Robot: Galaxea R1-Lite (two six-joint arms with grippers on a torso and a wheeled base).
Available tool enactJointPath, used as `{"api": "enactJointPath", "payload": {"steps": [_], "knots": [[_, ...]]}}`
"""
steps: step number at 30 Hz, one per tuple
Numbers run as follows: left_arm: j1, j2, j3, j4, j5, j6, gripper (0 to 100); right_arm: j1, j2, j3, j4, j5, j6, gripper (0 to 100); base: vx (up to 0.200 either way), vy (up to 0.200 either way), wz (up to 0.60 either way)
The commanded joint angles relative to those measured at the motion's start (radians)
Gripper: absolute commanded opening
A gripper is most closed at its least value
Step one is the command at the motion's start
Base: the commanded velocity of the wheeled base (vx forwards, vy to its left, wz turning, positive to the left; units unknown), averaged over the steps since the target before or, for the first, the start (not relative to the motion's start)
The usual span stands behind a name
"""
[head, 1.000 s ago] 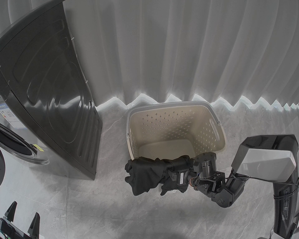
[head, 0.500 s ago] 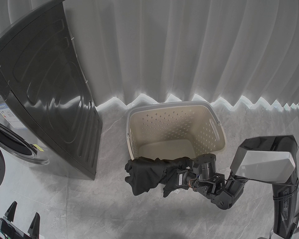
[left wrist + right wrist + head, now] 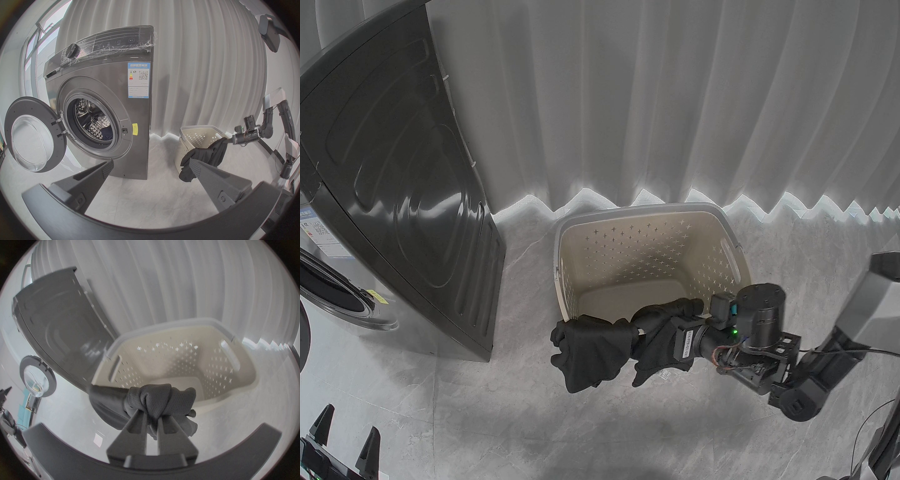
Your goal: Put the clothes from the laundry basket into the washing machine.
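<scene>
A black garment (image 3: pixel 594 351) hangs over the near rim of the beige laundry basket (image 3: pixel 640 210), its bulk drooping outside the near left corner. My right gripper (image 3: pixel 152 418) is shut on a bunched end of the garment (image 3: pixel 161 399), just above the basket's near edge. The rest of the basket (image 3: pixel 187 322) looks bare inside. The grey washing machine (image 3: pixel 394 187) stands to the left; its round door (image 3: pixel 31 134) is swung open and the drum (image 3: pixel 92 120) shows. My left gripper (image 3: pixel 345 436) is open low at the near left, holding nothing.
White curtains (image 3: pixel 675 94) run along the wall behind the basket and the machine. Grey tiled floor (image 3: pixel 506 406) lies open between the basket and the machine's front.
My right arm has risen, lifting the gripped end of the garment above the basket's near rim. The left gripper has not moved.
</scene>
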Motion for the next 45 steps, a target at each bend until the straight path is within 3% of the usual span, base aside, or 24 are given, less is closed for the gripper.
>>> {"api": "enactJointPath", "payload": {"steps": [1,4,12,33,39,45], "knots": [[0.000,-0.016,0.016,0.001,0.002,-0.005,100,0.057,-0.317,0.101,0.007,0.011,-0.008,0,0.000,0.000,0.00],[0.000,-0.016,0.016,0.001,0.004,-0.010,100,0.060,-0.421,0.119,-0.011,0.049,-0.057,0,0.000,0.000,0.00],[0.000,-0.016,0.016,0.001,0.002,-0.006,100,0.063,-0.508,0.131,-0.022,0.058,-0.091,0,0.000,0.000,0.00],[0.000,-0.016,0.016,0.001,0.008,-0.011,100,0.065,-0.539,0.163,-0.025,0.063,-0.091,0,-0.171,0.000,0.00],[0.000,-0.016,0.016,0.001,0.007,-0.011,100,0.065,-0.539,0.160,-0.027,0.064,-0.091,0,0.000,0.000,0.00],[0.000,-0.016,0.016,0.001,0.008,-0.011,100,0.065,-0.534,0.159,-0.027,0.063,-0.090,0,0.000,0.200,0.00]]}}
